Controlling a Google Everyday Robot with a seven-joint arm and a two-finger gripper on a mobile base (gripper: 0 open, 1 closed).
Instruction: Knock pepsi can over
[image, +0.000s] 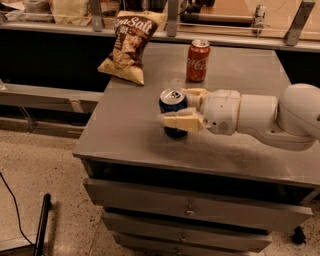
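Camera view, centre frame: gripper (176, 106) is closing around the standing pepsi can (172, 100), so a low push might merely slide it toward the Coca-Cola can (198, 61) above.

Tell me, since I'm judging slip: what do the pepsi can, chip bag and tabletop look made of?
Pepsi can: likely aluminium, glossy blue print, silvery top with tab. Chip bag: thin glossy film, crinkled, with highlights. Tabletop: matte grey, painted metal or laminate, unclear which. The gripper straddles the can, fingers closing.
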